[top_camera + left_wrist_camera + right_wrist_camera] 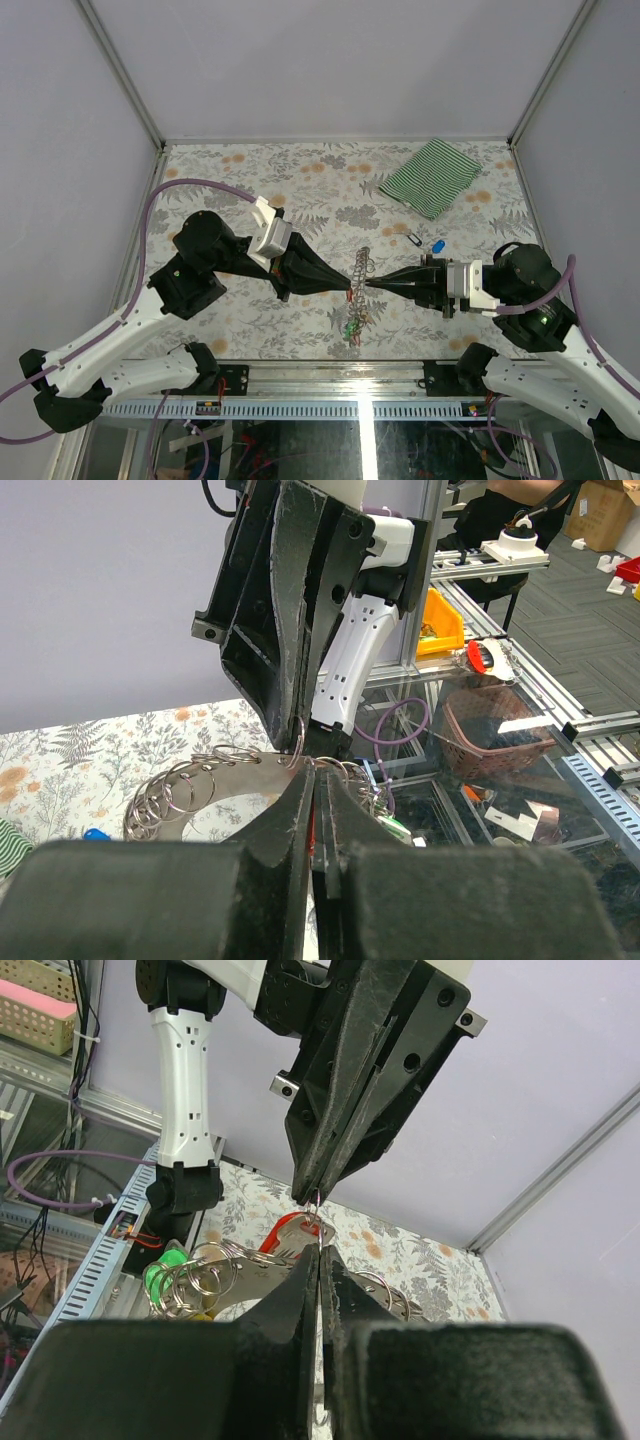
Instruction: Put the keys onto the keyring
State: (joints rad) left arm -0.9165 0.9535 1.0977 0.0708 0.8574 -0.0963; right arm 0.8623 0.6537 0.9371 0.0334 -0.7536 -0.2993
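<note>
While left gripper and right gripper meet tip to tip, each clamped on the keyring, its length lies crosswise between them.

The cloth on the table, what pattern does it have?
The cloth has green-and-white stripes, clearest from the top view.

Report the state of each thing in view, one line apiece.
left gripper, shut, pinching a link of the keyring.
right gripper, shut, pinching the keyring from the opposite side.
keyring, held between both gripper tips.
blue-tagged key, lying loose, off the keyring.
green-striped cloth, folded, lying flat.
</note>
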